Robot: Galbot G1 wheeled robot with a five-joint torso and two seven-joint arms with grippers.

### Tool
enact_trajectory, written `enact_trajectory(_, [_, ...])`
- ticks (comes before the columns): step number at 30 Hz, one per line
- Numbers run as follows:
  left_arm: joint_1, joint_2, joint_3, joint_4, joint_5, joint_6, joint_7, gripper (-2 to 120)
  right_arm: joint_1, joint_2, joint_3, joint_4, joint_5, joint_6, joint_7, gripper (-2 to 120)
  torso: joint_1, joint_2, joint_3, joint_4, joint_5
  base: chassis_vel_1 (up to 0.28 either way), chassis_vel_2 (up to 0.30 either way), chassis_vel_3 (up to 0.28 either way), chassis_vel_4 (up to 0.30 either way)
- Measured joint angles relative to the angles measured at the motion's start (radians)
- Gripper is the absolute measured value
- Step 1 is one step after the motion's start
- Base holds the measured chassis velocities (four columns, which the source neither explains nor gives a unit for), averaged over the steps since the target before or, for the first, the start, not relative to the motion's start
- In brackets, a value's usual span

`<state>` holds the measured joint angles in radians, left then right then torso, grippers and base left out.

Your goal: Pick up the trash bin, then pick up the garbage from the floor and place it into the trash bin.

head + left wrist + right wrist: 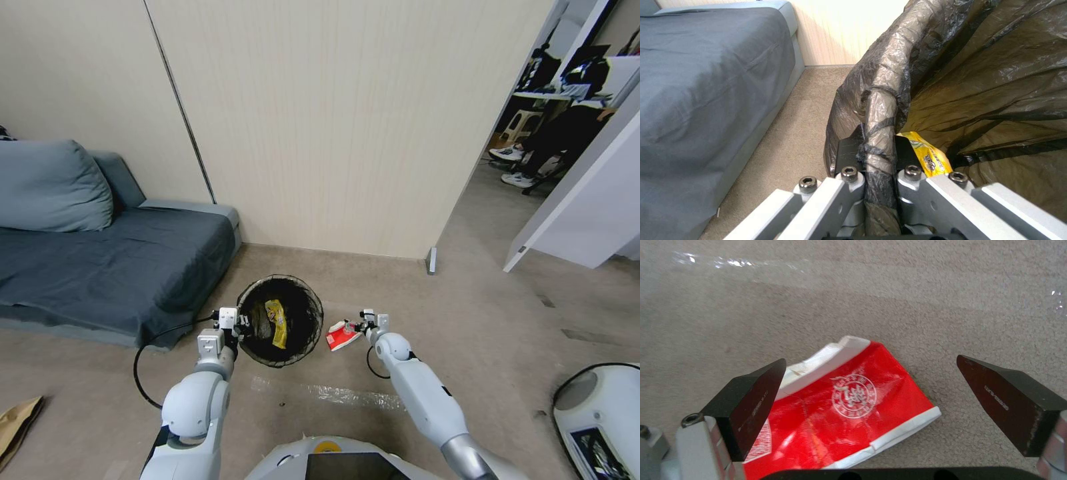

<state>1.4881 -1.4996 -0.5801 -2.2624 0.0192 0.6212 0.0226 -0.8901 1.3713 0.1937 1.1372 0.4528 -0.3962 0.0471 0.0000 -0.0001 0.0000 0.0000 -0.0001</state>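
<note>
On a beige carpeted floor (467, 313) beside a grey sofa bed (113, 267), the robot's left gripper (235, 325) is clamped on the rim of the trash bin (303, 293), its two dark fingers pinching the bag-lined edge from inside and outside, as the left wrist view shows at close range (878, 151). The bin, lined with a dark plastic bag (987, 86), sits out from the foot of the pale panelled wall (347, 120), near the sofa bed's front corner. A yellow snack wrapper (277, 323) lies inside it, its end seen just past the clamped rim (929, 156). To the bin's right, a red-and-white packet (341, 335) lies flat on the floor, close to the bin's side. The right gripper (363, 327) is poised directly over it, jaws spread wide and holding nothing; in the right wrist view the packet (849, 406) lies between the two black fingertips (758, 400), reaching under one of them.
</note>
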Motion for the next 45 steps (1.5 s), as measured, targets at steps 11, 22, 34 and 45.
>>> enact_trajectory(11, [0.002, -0.004, 0.008, 0.004, 0.004, -0.003, 0.0, 1, 0.025, 0.044, 0.002, -0.079, -0.045, 0.015, -0.002, 100, 0.0, 0.0, 0.0, 0.0, 0.0001, 0.0, 0.0, 0.0, 0.0])
enact_trajectory(22, [0.013, -0.002, 0.006, -0.004, 0.006, -0.008, 0.001, 1, 0.031, 0.079, 0.002, -0.097, -0.084, 0.023, -0.002, 100, 0.0, 0.0, 0.0, 0.0, 0.0, 0.0, 0.0, 0.0, 0.0])
enact_trajectory(34, [0.019, -0.004, 0.01, -0.011, 0.013, -0.012, 0.002, 1, 0.006, 0.077, -0.003, -0.027, -0.086, 0.014, 0.007, 100, 0.0, 0.0, 0.0, 0.0001, 0.0002, 0.0, 0.0, 0.0, 0.0])
enact_trajectory(45, [0.018, -0.009, 0.017, -0.008, 0.019, -0.013, 0.002, 1, -0.011, 0.052, -0.026, 0.062, -0.093, 0.0, 0.007, 100, 0.0, 0.0, 0.0, 0.0, 0.0001, 0.0, 0.0, 0.0, 0.0])
